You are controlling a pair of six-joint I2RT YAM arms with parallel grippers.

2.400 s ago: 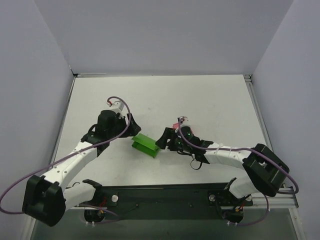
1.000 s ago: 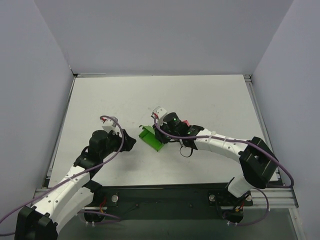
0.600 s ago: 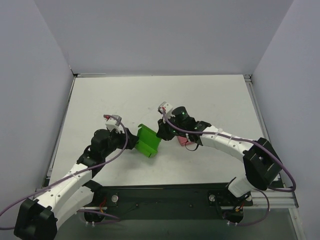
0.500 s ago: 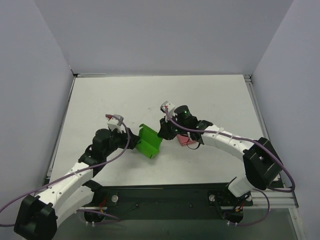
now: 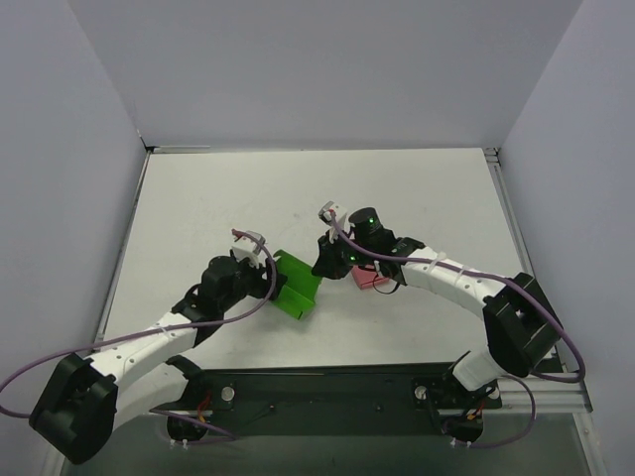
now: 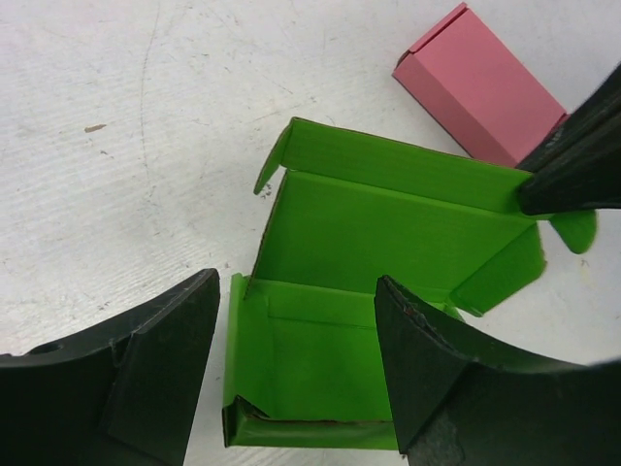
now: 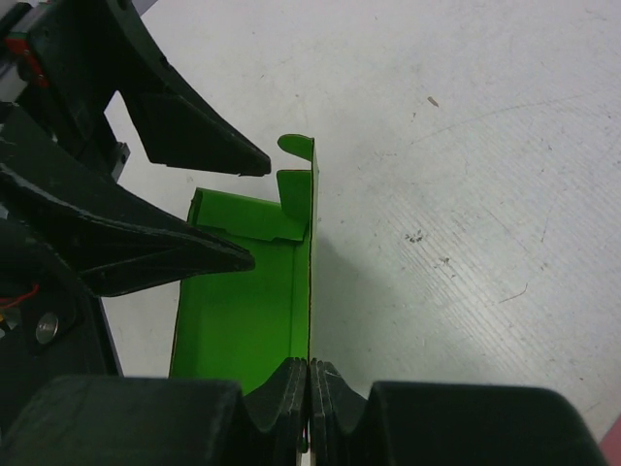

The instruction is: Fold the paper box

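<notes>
Pinched flat between the pads (image 7: 332,390) of the right gripper (image 7: 310,388): the edge of 1 upright wall of the paper box (image 7: 243,320), with no gap showing on either side of the thin card. Spread wide around the opposite end of the box, the left gripper (image 6: 296,291), with nothing in its grasp. 1 finger (image 6: 160,359) outside the near-left corner, the other (image 6: 437,359) over the box floor. Impossible to judge whether either touches the card.

Held open above the white table (image 5: 397,188), roughly midway between the 2 arms, bright green, floor down, long wall raised. Side flaps and a rounded tab sticking out at the ends.

Just beyond the green card in the left wrist view, a flat pink box (image 6: 480,85), near it but apart. Partly tucked under the right arm when seen from overhead.

Around the table, plain grey walls (image 5: 317,69) on 3 sides.
</notes>
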